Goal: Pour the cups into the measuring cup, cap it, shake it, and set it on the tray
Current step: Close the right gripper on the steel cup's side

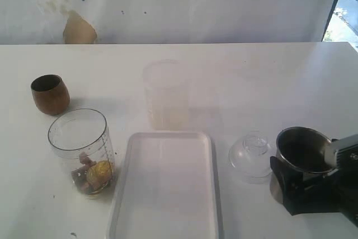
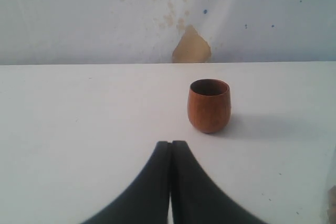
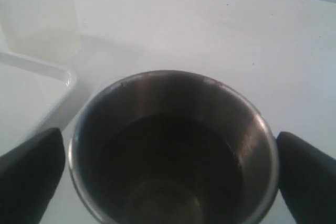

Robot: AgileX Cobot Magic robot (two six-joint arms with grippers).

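Jaws of the right gripper (image 3: 170, 174) are gaping empty, straddling the upright tapered brushed-steel tumbler (image 3: 173, 129). The clear graduated plastic measuring cup (image 1: 81, 149) is sitting across the white rectangular tray (image 1: 168, 194) from it

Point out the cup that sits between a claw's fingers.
The steel tumbler, flanked by the open right claw; the wooden cup stands free ahead of the shut left claw.
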